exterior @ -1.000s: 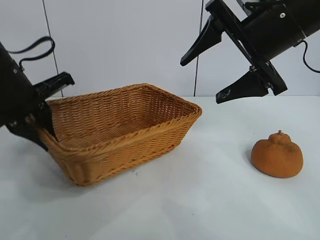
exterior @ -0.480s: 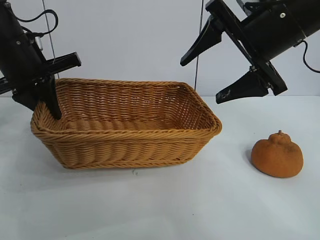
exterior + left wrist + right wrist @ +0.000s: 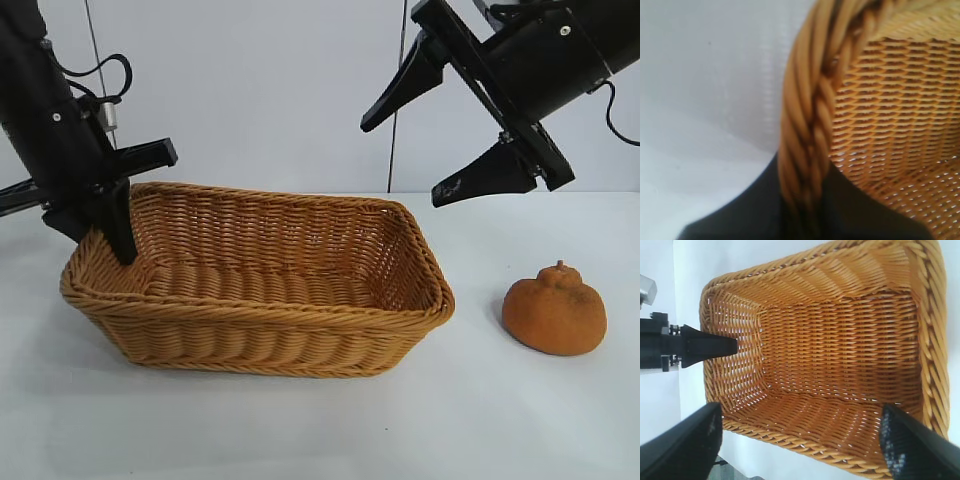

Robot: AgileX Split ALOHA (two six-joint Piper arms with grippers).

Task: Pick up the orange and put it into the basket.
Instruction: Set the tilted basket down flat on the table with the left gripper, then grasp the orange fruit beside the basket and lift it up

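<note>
Basket [image 3: 260,275] sits on the tabletop [image 3: 330,430] toward its left side, long axis running left to right, nothing inside it. Braided rim and woven walls fill the left wrist view [image 3: 810,125]; the right wrist view looks straight down into its bare interior [image 3: 830,350].

Left gripper [image 3: 105,205] is at the basket's left end, clamped on the rim: one finger [image 3: 118,225] reaches down inside the wall, the other sits outside it. The left wrist view shows the rim passing between the two dark fingers [image 3: 740,215]. The right wrist view shows a black finger [image 3: 710,346] poking in over that same end wall. Fingers closed on the basket rim.

Right gripper [image 3: 450,140] hangs high over the right half of the tabletop, above the gap between basket and orange, touching nothing. Fingers spread wide apart, nothing between them; both fingertips show at the corners of the right wrist view [image 3: 685,445].

Orange [image 3: 555,310] lies on the tabletop near the right edge, just right of the basket's right end but apart from it, knob and stem up. Not held by either gripper. Not seen in either wrist view.
</note>
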